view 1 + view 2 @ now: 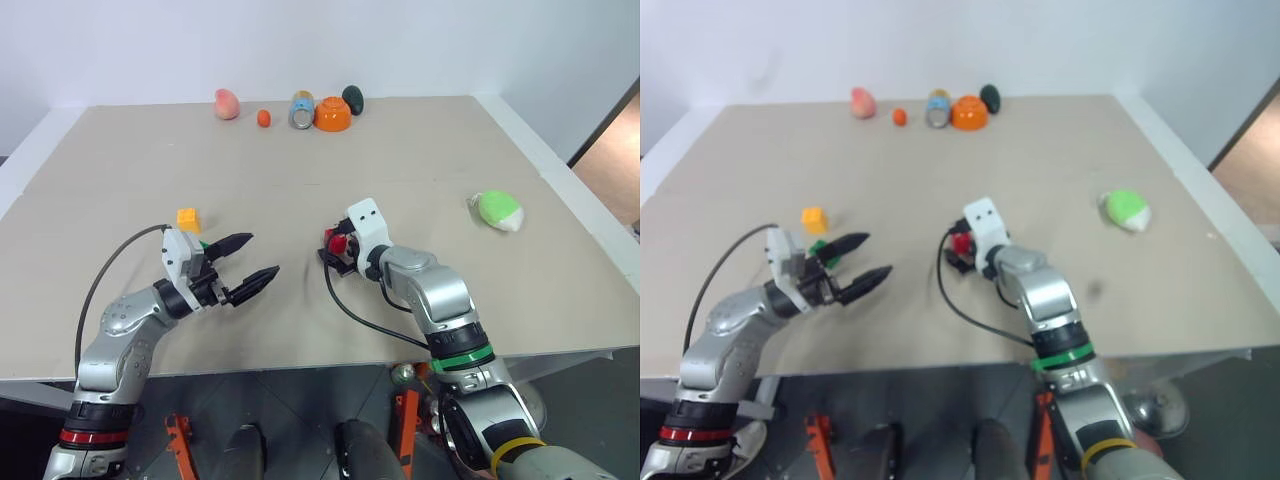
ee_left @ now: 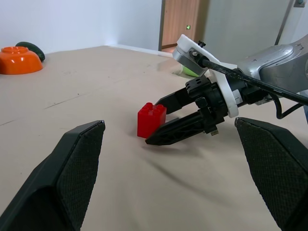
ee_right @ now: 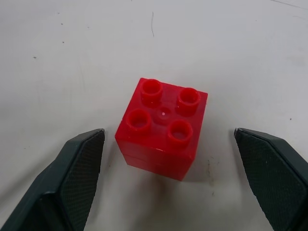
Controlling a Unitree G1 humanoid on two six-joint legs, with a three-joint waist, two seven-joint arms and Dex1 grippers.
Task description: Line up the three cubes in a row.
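Note:
A red cube (image 3: 162, 128) with a studded top stands on the table between the two fingers of my right gripper (image 1: 327, 247). That gripper is open, with a gap on each side of the cube. In the left wrist view the red cube (image 2: 150, 119) sits at the right gripper's fingertips. A yellow cube (image 1: 188, 217) lies to the left on the table. A green cube (image 1: 818, 247) sits just in front of it, partly hidden behind my left hand. My left gripper (image 1: 262, 255) hovers open and empty, pointing towards the red cube.
A lime-green and white lump (image 1: 498, 210) lies to the right. Along the far edge stand a peach-like object (image 1: 227, 103), a small orange ball (image 1: 263, 118), a can (image 1: 302, 110), an orange bowl (image 1: 332, 115) and a dark object (image 1: 352, 98).

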